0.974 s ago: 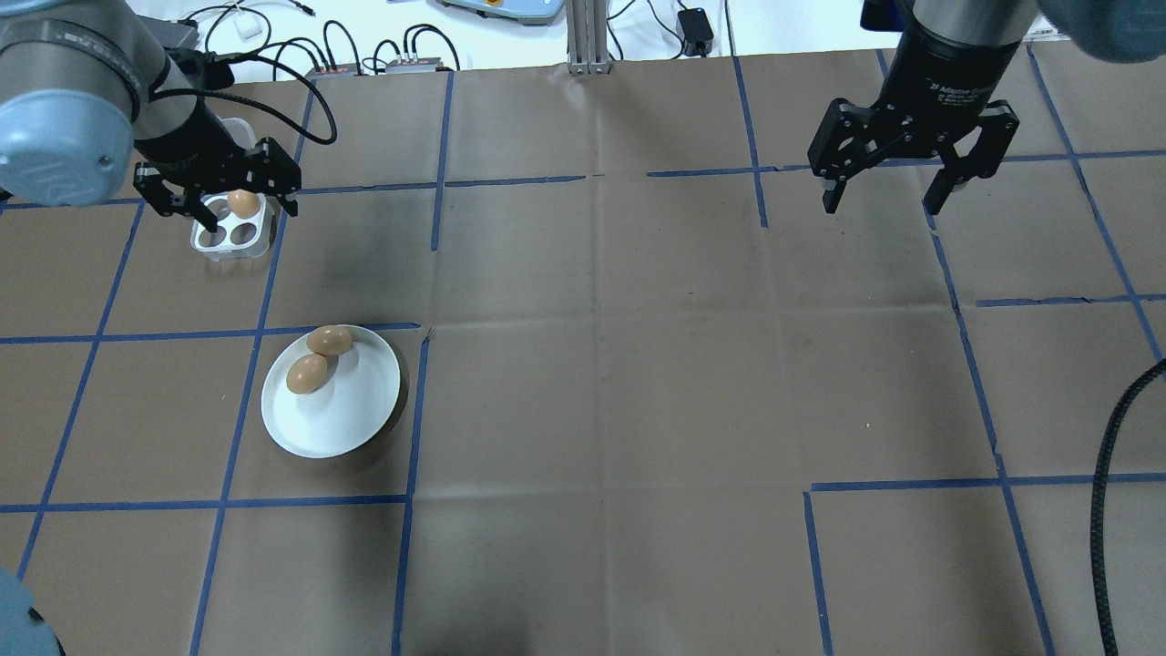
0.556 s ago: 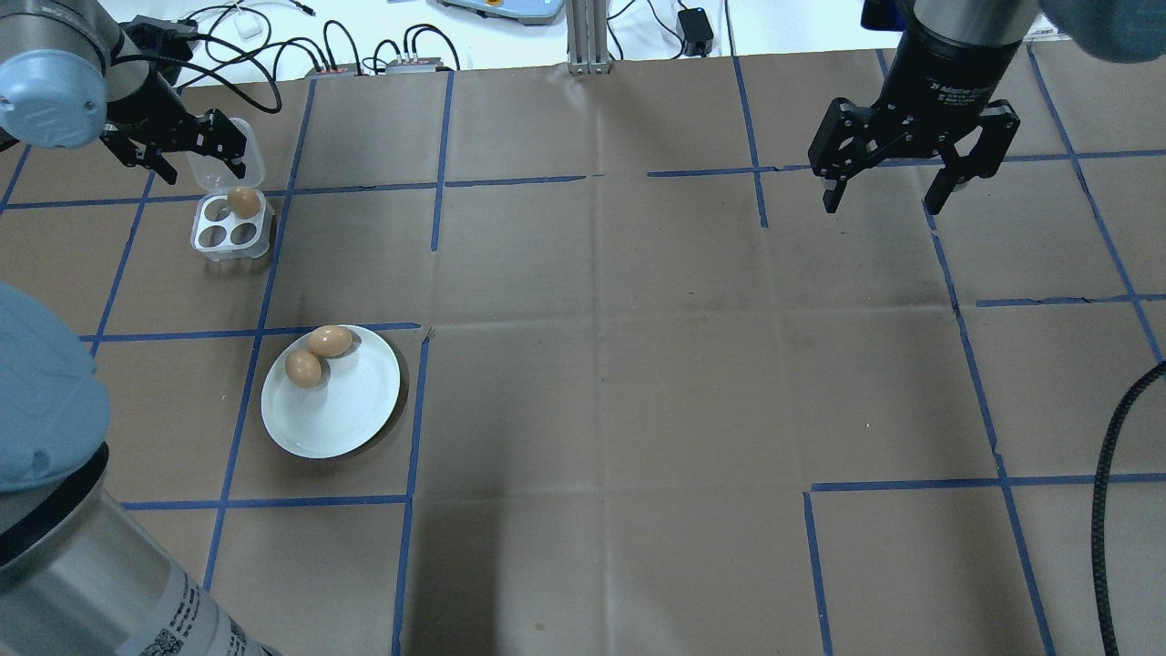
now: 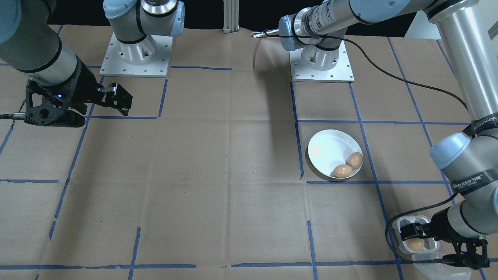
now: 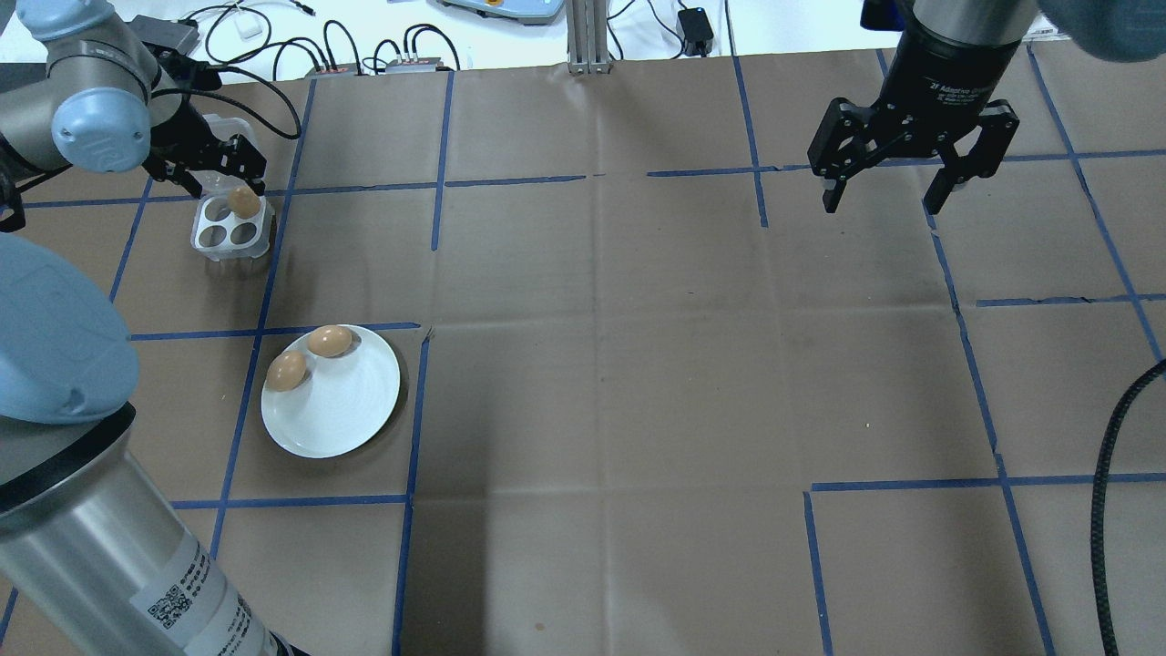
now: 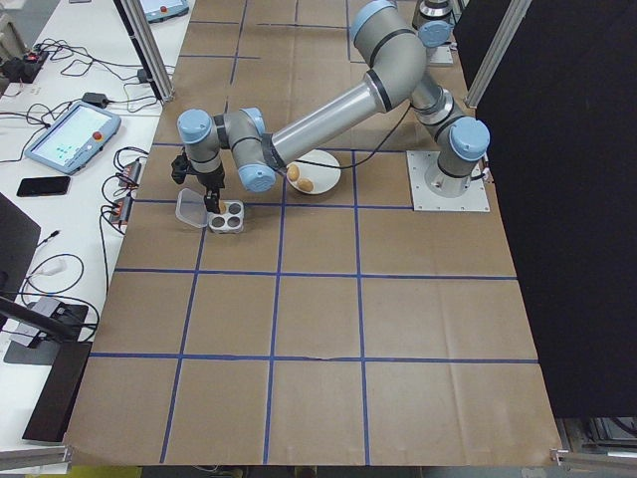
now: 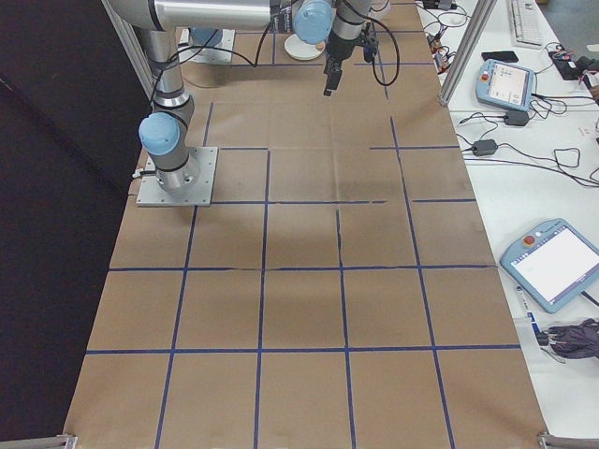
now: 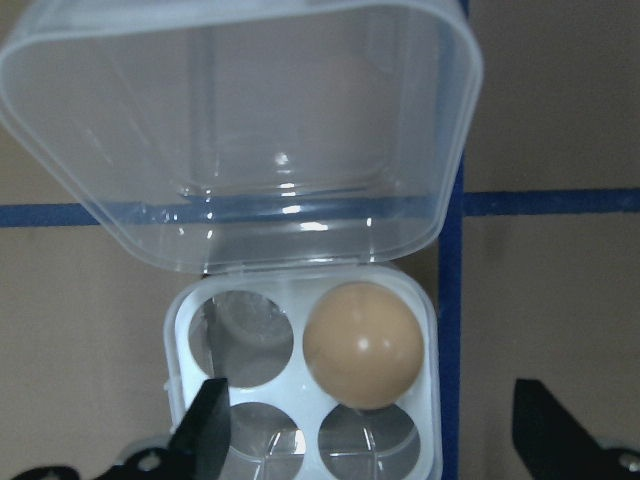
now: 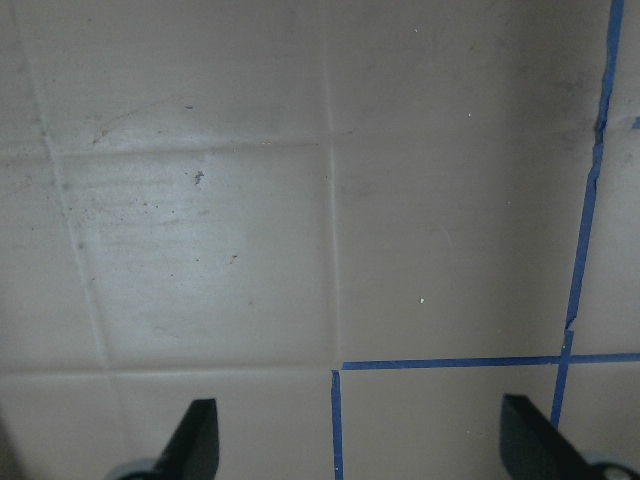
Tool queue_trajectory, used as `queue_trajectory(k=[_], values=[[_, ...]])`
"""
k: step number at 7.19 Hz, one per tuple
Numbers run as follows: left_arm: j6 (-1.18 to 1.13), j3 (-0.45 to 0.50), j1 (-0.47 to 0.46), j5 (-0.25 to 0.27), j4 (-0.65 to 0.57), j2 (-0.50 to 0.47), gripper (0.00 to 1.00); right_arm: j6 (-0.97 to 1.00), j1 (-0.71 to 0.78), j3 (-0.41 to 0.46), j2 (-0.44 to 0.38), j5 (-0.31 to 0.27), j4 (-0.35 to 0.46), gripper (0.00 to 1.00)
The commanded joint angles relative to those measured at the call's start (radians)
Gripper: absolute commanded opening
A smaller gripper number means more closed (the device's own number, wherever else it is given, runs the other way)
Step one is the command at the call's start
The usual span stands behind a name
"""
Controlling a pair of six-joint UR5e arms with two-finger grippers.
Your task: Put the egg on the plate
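Hovering over the clear egg tray (image 7: 300, 385), the left gripper (image 4: 217, 167) had its fingers spread wide and empty, one tip at each lower corner of the left wrist view. That view showed the last brown egg (image 7: 362, 343) seated in the tray's far right hollow, the other three hollows bare and the lid (image 7: 240, 130) hinged back; the overhead view only hinted at this. The egg looked light, smooth and brittle, so a gentle pinch across its widest middle seemed wisest. Further off, the plate (image 4: 346, 419) already carried two eggs (image 4: 329, 341) near its rim. Farthest, the right gripper (image 4: 914, 159) hung open over bare paper.
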Motion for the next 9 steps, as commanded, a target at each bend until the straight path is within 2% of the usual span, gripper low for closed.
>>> queue_trajectory(k=[1,7,8,9], values=[[0.025,0.000,0.001,0.004,0.009,-0.021,0.90,0.000,0.000,0.000,0.000,-0.001,0.000,1.00],[-0.007,0.017,-0.002,-0.005,0.017,-0.016,0.33,0.000,0.000,0.000,0.001,0.000,0.000,1.00],[-0.016,0.015,-0.005,-0.005,0.012,-0.004,0.27,0.000,0.000,0.000,0.001,-0.001,0.000,1.00],[-0.022,0.015,-0.008,-0.001,0.000,0.008,0.26,0.000,0.000,0.000,0.000,-0.001,0.000,1.00]])
